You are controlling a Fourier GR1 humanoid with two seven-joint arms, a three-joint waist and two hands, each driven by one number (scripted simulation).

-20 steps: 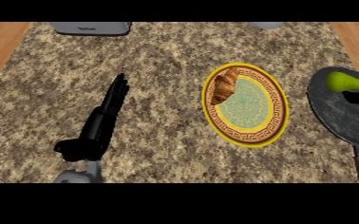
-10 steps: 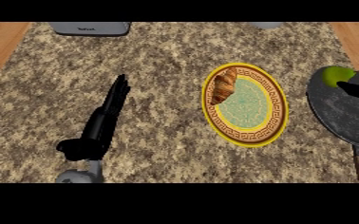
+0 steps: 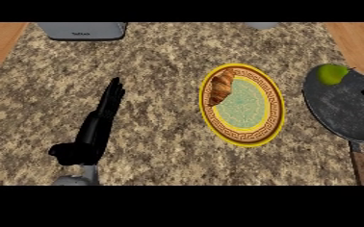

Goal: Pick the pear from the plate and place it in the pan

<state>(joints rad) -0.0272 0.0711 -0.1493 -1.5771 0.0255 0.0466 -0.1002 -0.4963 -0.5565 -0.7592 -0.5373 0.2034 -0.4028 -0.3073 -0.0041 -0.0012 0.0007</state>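
**Pear in the pan at the counter's right edge**

The pear [image 3: 331, 74] lies in the pan [image 3: 340, 108], at its far rim, close to where the speckled counter [image 3: 163, 57] gives way to a wooden strip on the right. The pan itself runs off the right side of the view, its handle reaching toward the lower edge.

The plate [image 3: 241, 105] sits just left of the pan, apart from it by a narrow strip of counter. A croissant [image 3: 221, 86] rests on the plate's far left part; the green middle of the plate is bare.

The left hand [image 3: 96, 127] is at the lower left, fingers straight and pointing away toward the far edge, thumb out to the side, holding nothing. A wide stretch of counter lies between it and the plate. The right hand does not show.

At the far edge a grey appliance [image 3: 82, 30] stands at the left, and a small grey thing [image 3: 262, 25] at the right.
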